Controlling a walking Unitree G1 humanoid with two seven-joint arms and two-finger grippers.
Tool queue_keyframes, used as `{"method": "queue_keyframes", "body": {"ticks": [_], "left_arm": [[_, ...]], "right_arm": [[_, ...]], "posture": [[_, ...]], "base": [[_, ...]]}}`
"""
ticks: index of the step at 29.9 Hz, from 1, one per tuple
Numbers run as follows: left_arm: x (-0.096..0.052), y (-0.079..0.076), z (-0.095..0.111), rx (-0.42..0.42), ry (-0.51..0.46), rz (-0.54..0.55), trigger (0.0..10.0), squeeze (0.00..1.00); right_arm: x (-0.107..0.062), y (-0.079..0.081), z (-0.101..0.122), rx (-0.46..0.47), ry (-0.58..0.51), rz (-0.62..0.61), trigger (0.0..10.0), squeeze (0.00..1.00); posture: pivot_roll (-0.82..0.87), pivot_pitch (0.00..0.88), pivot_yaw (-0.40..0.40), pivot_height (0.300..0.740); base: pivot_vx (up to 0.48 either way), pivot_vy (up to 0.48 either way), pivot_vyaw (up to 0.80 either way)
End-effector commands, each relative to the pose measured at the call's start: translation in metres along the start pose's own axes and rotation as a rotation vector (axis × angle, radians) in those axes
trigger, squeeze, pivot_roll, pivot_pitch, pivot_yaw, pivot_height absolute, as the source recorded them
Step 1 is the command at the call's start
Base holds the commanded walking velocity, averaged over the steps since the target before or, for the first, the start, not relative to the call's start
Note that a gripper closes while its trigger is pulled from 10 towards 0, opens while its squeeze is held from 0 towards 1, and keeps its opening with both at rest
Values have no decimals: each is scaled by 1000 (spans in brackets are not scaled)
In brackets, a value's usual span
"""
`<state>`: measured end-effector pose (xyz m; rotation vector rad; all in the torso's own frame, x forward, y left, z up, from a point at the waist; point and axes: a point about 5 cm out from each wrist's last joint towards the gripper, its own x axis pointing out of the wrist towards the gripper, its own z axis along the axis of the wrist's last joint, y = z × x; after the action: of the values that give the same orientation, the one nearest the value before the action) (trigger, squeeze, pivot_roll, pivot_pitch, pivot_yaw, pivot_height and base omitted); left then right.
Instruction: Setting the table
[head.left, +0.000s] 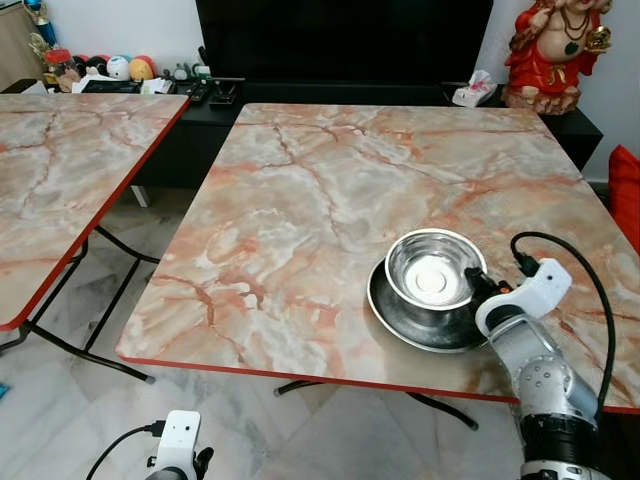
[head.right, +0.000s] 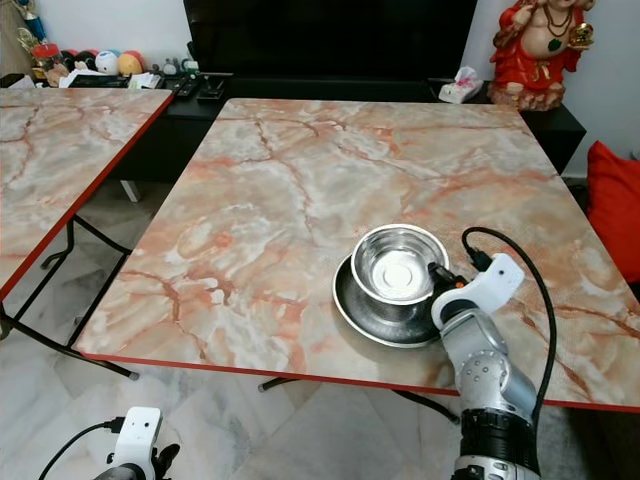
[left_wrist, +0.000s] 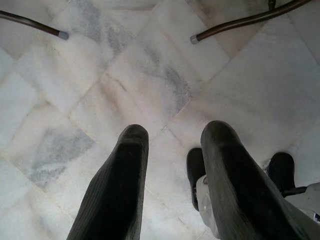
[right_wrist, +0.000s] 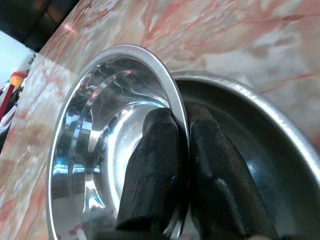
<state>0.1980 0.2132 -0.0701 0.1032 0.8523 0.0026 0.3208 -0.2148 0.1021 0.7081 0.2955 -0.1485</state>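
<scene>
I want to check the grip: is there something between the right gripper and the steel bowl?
Nothing visible. The right gripper is shut on the rim of the steel bowl, one finger inside the wall and one outside. The bowl is held just above the steel plate on the marble table.

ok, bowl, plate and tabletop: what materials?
Bowl: polished metal, probably stainless steel; mirror-like reflections inside, thin rim pinched by the right hand. Plate beneath it: same shiny grey metal, slightly duller. Tabletop: glossy marble-pattern surface with red edging, likely laminate, not certain.
</scene>
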Motion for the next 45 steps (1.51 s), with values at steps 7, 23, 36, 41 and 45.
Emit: {"method": "queue_keyframes", "body": {"ticks": [7, 23, 36, 41, 45], "left_arm": [[-1, 2, -4, -2, 20, 0, 10000, 0], [-1, 2, -4, -1, 20, 3, 10000, 0], [-1, 2, -4, -1, 22, 0, 10000, 0], [-1, 2, -4, -1, 23, 3, 10000, 0], [-1, 3, -4, 0, 24, 5, 10000, 0]], "right_arm": [[1, 3, -1, -63, 19, 0, 10000, 0], [-14, 4, 2, 20, 13, 20, 10000, 0], [-18, -10, 1, -11, 33, -50, 10000, 0], [-18, -11, 2, -20, 34, -58, 10000, 0], [-18, -10, 1, -28, 34, -56, 10000, 510]], "posture": [[32, 1, 26, 740], [25, 1, 29, 740], [25, 0, 29, 740], [24, 0, 29, 740], [26, 0, 29, 740]], "base": [[0, 0, 0], [0, 0, 0], [0, 0, 0], [0, 0, 0], [0, 0, 0]]}}
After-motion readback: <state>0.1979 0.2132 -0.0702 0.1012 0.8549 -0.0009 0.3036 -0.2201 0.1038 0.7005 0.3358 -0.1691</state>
